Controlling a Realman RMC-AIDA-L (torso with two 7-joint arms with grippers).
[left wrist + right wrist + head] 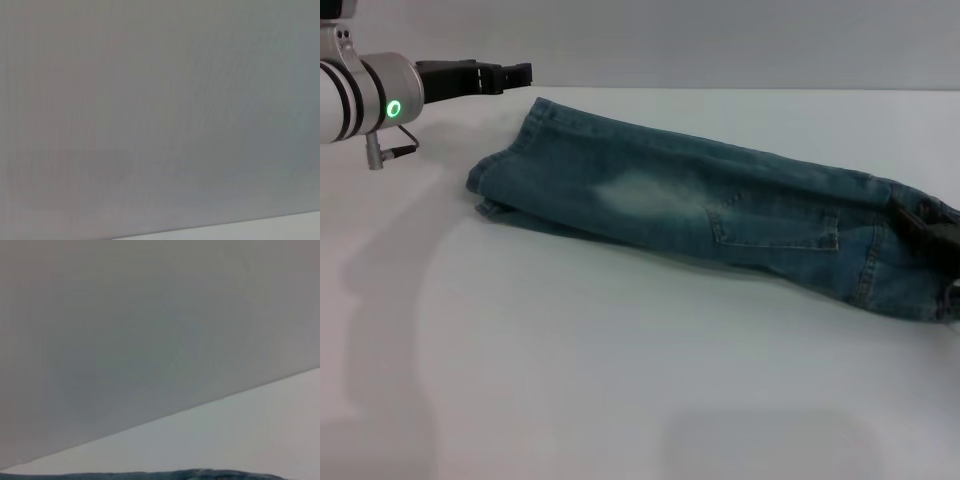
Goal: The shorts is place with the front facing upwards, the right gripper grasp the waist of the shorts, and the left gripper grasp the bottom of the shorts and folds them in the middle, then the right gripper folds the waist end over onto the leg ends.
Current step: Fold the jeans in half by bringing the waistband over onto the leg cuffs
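Observation:
The shorts [720, 205] lie folded in half lengthwise on the white table [620, 380], stretching from the back left to the right edge. A pale faded patch and a pocket face up. The bottom, with the leg ends [490, 185] stacked, is at the left. The waist [923, 218] is at the far right edge. My left gripper [510, 76] hovers above the table at the back left, just beyond the leg ends and clear of the cloth. A strip of the shorts [190, 474] shows in the right wrist view. The right gripper itself is at the waist.
The white table spreads wide and bare in front of the shorts. A grey wall [720, 40] runs along the table's far edge. The left wrist view shows only grey wall and a sliver of table.

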